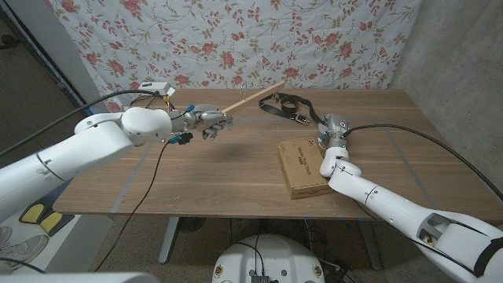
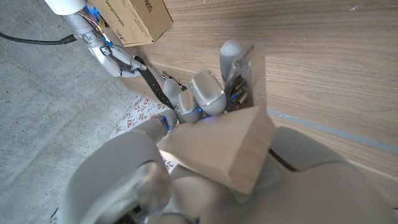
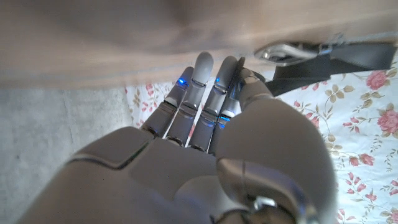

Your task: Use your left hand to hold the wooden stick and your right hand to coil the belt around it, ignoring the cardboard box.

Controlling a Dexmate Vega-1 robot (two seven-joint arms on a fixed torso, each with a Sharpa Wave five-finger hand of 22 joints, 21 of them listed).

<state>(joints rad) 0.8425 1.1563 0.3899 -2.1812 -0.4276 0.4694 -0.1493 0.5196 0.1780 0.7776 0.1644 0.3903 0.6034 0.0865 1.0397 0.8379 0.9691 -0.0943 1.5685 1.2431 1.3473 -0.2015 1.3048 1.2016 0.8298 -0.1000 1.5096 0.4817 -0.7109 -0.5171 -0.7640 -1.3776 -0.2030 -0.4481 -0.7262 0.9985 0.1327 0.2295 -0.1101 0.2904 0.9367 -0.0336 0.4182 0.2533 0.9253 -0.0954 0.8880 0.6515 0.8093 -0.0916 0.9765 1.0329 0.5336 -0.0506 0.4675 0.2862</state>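
The left hand (image 1: 211,123) grips the wooden stick (image 1: 253,97), which slants up past its fingers toward the belt (image 1: 287,106), so the holding part looks done. The belt lies in loose loops just beyond the right hand (image 1: 330,130), whose fingers reach its near end; whether they pinch it I cannot tell. Coiling has not begun.

- My left hand (image 2: 205,124) is wrapped around the wooden stick (image 2: 224,149); I see the stick's cut end close up, with the fingers (image 2: 208,90) curled over it.
- Past the fingers I see the right hand (image 2: 121,61) touching the dark belt (image 2: 152,87) on the table (image 2: 323,56).
- Near that hand stands the cardboard box (image 2: 134,18).
- Flowered cloth (image 2: 140,115) shows beyond the table edge.
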